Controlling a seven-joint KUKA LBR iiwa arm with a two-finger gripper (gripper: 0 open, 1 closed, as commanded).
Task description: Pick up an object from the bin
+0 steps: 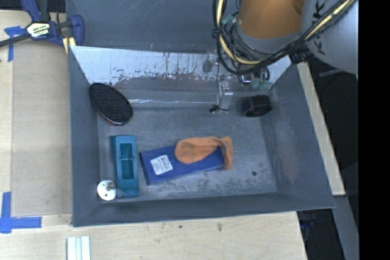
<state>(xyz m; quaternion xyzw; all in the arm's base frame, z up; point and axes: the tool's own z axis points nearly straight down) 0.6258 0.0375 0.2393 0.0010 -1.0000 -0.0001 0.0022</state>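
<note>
My gripper (224,97) hangs low over the back right part of the bin, close to the rear wall, under the arm's orange dome. A small black round thing (256,105) lies just to its right on the bin floor. In front of the gripper, toward the near wall, an orange soft cloth-like thing (198,150) rests on a flat dark-blue box with a white label (163,166). I see nothing held in the gripper.
A black oval thing (110,103) lies at the back left. A blue rectangular block with a slot (125,165) stands along the left front, with a small white round thing (106,190) at its near end.
</note>
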